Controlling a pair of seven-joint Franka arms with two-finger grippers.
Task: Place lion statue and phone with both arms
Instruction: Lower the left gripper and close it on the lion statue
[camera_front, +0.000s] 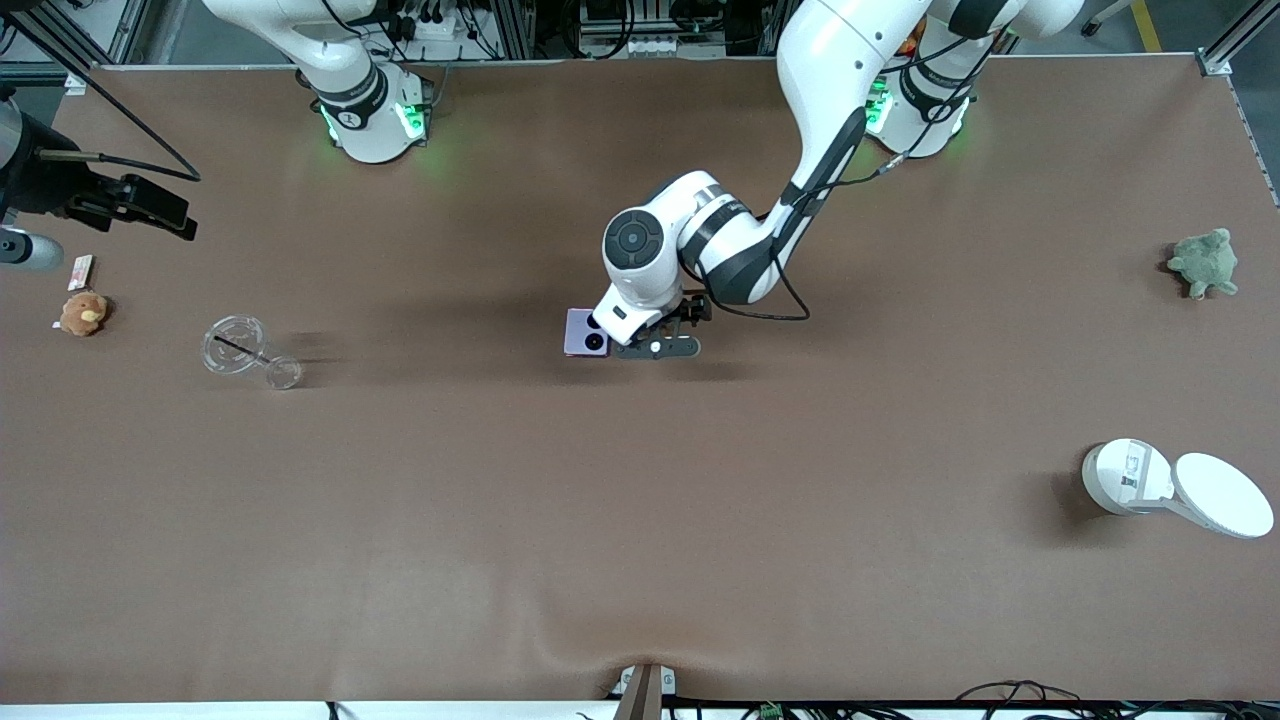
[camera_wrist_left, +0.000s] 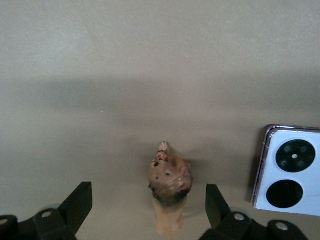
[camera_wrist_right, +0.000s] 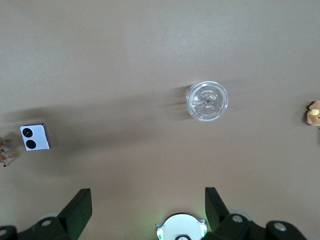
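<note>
The lion statue (camera_wrist_left: 169, 192) stands upright on the brown table, between the open fingers of my left gripper (camera_wrist_left: 147, 200), which is low around it without touching it. In the front view the left hand hides the lion. The lavender phone (camera_front: 586, 333) lies flat right beside the lion, toward the right arm's end, with its camera circles up; it also shows in the left wrist view (camera_wrist_left: 292, 170). My left gripper (camera_front: 655, 347) is at the table's middle. My right gripper (camera_front: 150, 208) is open and empty, high over the right arm's end (camera_wrist_right: 147, 197). From there the phone (camera_wrist_right: 35, 137) and lion (camera_wrist_right: 5, 152) show small.
A clear glass cup (camera_front: 245, 352) stands upright toward the right arm's end, with a brown plush toy (camera_front: 84, 313) and a small card (camera_front: 80, 271) near that edge. A green plush turtle (camera_front: 1205, 263) and a white round container with open lid (camera_front: 1170, 485) are at the left arm's end.
</note>
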